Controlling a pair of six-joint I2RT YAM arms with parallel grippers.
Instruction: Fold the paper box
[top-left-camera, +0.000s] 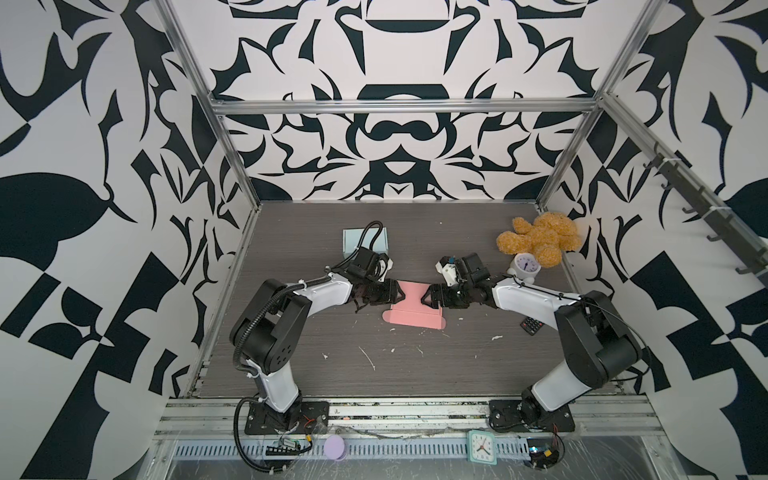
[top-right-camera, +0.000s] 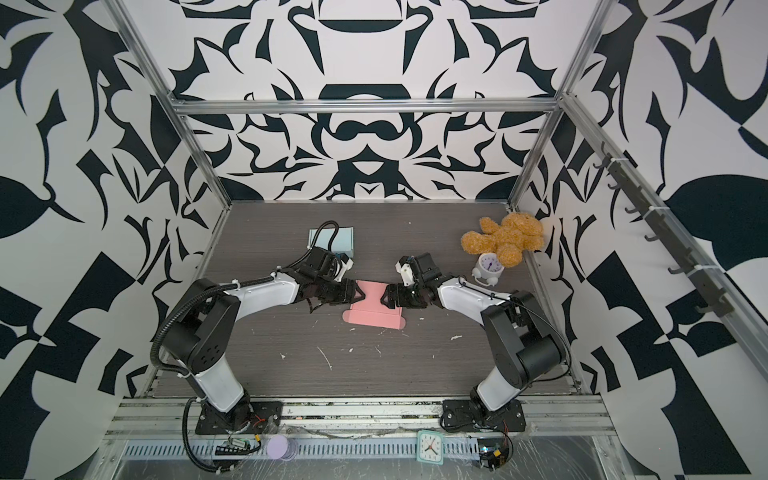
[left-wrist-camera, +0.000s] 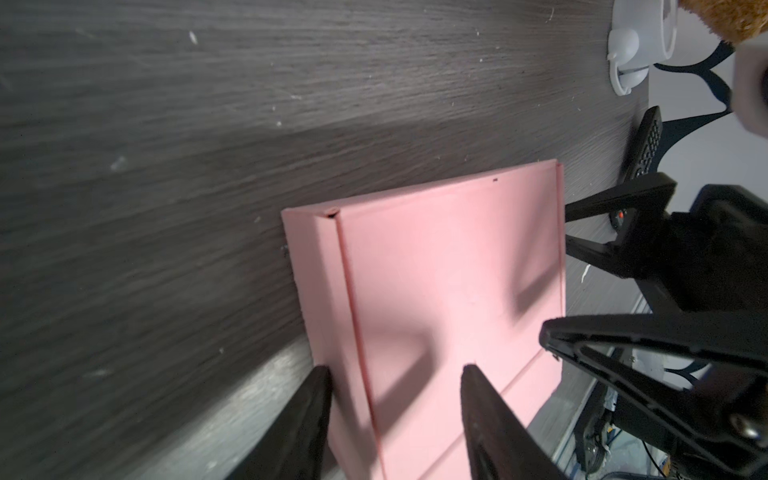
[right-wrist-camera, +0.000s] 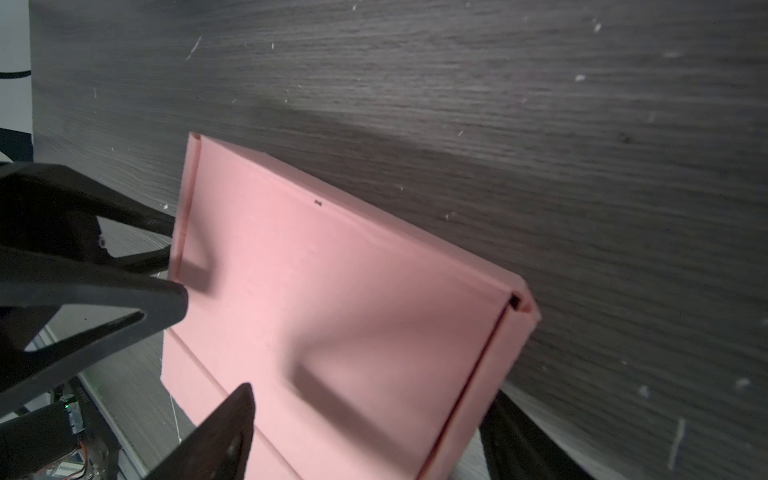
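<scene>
Bracketing the box (top-left-camera: 413, 318) from both ends, I have my left tool (left-wrist-camera: 397, 372) at its left side and my right tool (top-left-camera: 426, 299) at its right, so that, as I judge it, both side walls can be worked together and neither push slides the sheet away. The box lies mid-desk (top-left-camera: 415, 365), between my two arms. Its base is down on the wood, and the narrow side strips are creased and look partly raised. The front flap with its rounded tabs spreads toward the near edge. In the left wrist view my left fingers (left-wrist-camera: 316, 409) stand about half apart and astride the left strip, one just beside its outer edge and the other over the base. Nothing is pinched yet. My right tool is spread wide, with one finger (right-wrist-camera: 232, 419) over the base. The other is a dark shape outside the right wall, mostly hidden by it, so this tool has hold of nothing either. I take this as the start of closing on the side walls. The paper looks thin and would likely buckle or skew if one tool bit alone, which is why the two face each other across the base. The bear (top-left-camera: 540, 239), clock (top-left-camera: 525, 266) and remote (top-left-camera: 533, 325) sit well off to the right, clear of the fold.
</scene>
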